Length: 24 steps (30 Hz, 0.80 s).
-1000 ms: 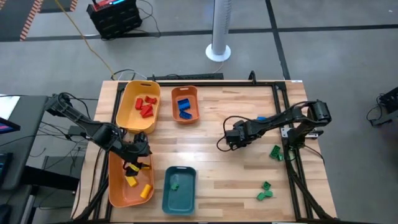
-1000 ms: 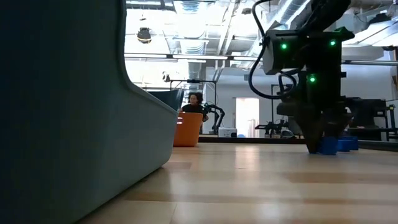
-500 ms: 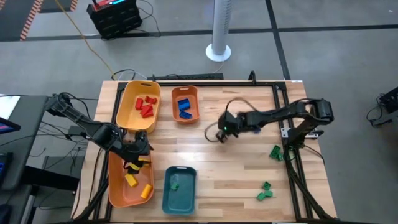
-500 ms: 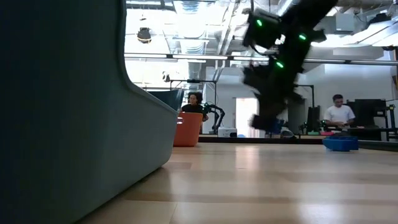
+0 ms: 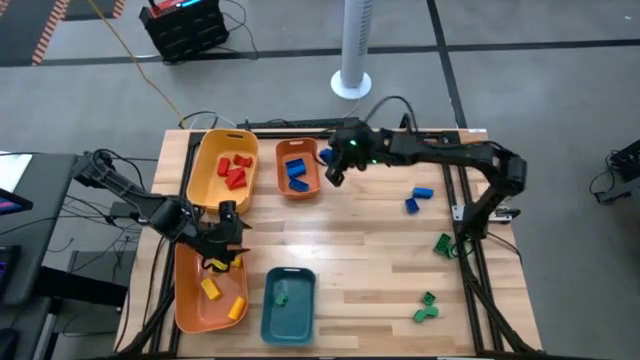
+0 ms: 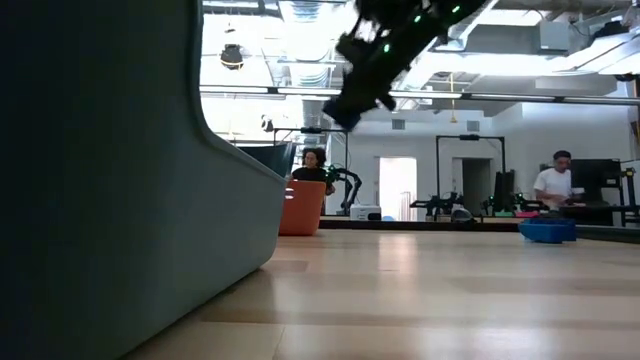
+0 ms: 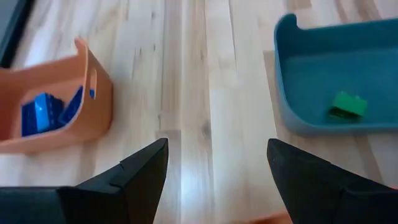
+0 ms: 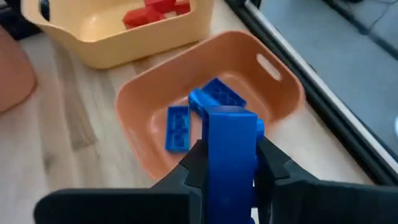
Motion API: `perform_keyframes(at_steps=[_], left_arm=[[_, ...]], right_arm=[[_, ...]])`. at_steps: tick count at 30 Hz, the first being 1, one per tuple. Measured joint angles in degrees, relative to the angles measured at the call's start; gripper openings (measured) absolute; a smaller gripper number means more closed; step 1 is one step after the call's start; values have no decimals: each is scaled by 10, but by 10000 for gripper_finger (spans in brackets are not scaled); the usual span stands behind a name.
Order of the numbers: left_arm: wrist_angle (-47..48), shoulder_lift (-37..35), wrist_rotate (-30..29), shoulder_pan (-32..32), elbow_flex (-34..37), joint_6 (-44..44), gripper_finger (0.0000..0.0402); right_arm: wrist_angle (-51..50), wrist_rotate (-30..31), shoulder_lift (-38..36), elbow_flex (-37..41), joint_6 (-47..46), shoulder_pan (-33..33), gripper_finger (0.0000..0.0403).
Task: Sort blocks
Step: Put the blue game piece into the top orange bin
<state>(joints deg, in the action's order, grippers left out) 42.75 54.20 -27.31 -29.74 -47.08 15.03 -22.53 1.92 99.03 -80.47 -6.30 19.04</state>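
Observation:
My right gripper (image 5: pixel 331 166) hangs above the right rim of the small orange tray (image 5: pixel 297 168), shut on a blue block (image 8: pixel 231 147). More blue blocks (image 8: pixel 214 99) lie in that tray. My left gripper (image 5: pixel 230 242) stands open with nothing between its fingers, over the far end of the large orange tray (image 5: pixel 190 300), which holds yellow blocks (image 5: pixel 211 290). Red blocks (image 5: pixel 235 170) lie in the yellow tray (image 5: pixel 222 195). A green block (image 7: pixel 347 104) lies in the teal tray (image 5: pixel 288 318). Two blue blocks (image 5: pixel 417 198) and several green blocks (image 5: pixel 426 307) lie loose on the table. My right gripper pinches the blue block by its two side faces (image 8: pixel 211 163) between its two fingers. The fingers slant down from the table's right side. The block's free end (image 8: pixel 231 119) sticks out past the fingertips, and the block is lifted clear, above the small orange tray.
A black frame rail (image 5: pixel 462 200) runs along the table's right side, with a green block (image 5: pixel 443 243) beside it. The teal tray's wall (image 6: pixel 120 200) fills the low view's left. A white column foot (image 5: pixel 351 84) stands beyond the far edge. People (image 6: pixel 553 180) show far behind.
My right gripper has risen from the table's middle right with a blue block and travelled toward the far left, ending above the small orange tray. The left arm has moved a little.

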Motion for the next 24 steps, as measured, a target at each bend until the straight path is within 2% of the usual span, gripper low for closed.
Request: perform_keyframes(at_steps=[5,8,11,15,19,24], left_arm=[[-29,2,-3,13,1,-28,267],[-29,2,-5,19,1,-28,267],[-25,2,-5,21,1,-13,267],[-23,2,-4,21,1,-2,267],[-22,2,-4,21,1,-4,267],[-25,2,-4,21,1,-17,267]], right_arm=[[-34,-33,125,-110,39,7,75],[-47,-80,192,-174,60,20,75],[-66,-109,238,-236,76,35,76],[-90,-114,286,-291,96,48,82],[-95,-155,315,-314,98,55,108],[-111,-161,324,-319,110,56,173]])
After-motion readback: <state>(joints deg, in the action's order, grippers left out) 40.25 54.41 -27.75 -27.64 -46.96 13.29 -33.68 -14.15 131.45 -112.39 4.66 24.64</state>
